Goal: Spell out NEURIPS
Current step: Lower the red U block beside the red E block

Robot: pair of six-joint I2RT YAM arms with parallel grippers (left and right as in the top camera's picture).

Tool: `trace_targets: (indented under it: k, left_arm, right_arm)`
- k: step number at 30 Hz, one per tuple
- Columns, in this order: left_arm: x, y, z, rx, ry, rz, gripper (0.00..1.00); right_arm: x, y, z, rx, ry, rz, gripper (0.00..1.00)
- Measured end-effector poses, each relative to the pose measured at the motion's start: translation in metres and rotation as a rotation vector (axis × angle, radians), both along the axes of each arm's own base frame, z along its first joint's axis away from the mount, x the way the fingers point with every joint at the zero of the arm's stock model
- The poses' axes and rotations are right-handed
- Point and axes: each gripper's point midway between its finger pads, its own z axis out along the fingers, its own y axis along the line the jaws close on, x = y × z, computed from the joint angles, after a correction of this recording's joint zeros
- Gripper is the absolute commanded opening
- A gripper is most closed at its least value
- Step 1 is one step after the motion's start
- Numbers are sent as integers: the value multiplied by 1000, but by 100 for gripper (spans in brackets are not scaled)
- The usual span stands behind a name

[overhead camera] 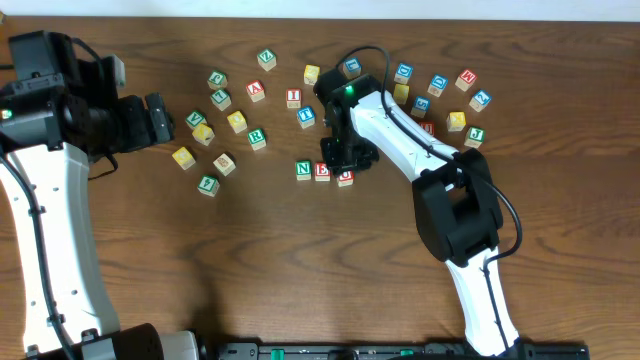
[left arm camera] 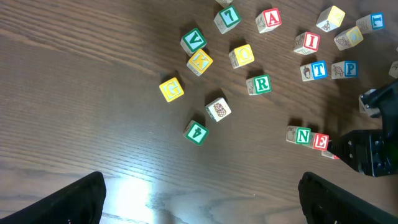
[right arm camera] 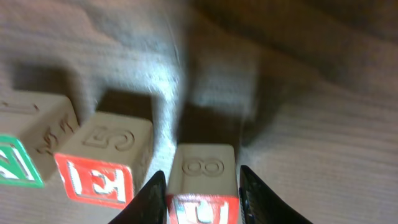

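Observation:
On the table, a green N cube (overhead camera: 303, 169), a red E cube (overhead camera: 322, 171) and a red U cube (overhead camera: 345, 178) stand in a row. My right gripper (right arm camera: 202, 186) straddles the U cube (right arm camera: 202, 168), which rests on the wood beside the E cube (right arm camera: 93, 180). Its jaws are slightly parted, with a thin gap on the right side. The green R cube (left arm camera: 259, 84), red I cube (left arm camera: 308, 42) and blue P cube (left arm camera: 350, 69) lie loose further back. My left gripper (left arm camera: 199, 205) hovers wide open at the left, holding nothing.
Loose cubes with other letters are scattered behind the row: a yellow and green cluster (overhead camera: 205, 130) at left, blue and red ones (overhead camera: 440, 85) at back right. The right arm (overhead camera: 400, 130) stretches over the back-right cubes.

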Motion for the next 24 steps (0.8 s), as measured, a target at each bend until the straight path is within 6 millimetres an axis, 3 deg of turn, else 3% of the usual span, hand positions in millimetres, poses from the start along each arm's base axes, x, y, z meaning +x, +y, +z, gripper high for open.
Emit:
trace_targets:
  k: [16, 24]
  left_arm:
    - [0, 0, 0, 0, 0, 0, 97]
    - [0, 0, 0, 0, 0, 0, 97]
  right_arm:
    - [10, 2, 0, -2, -38, -70, 32]
    - [9, 0, -1, -4, -36, -44, 41]
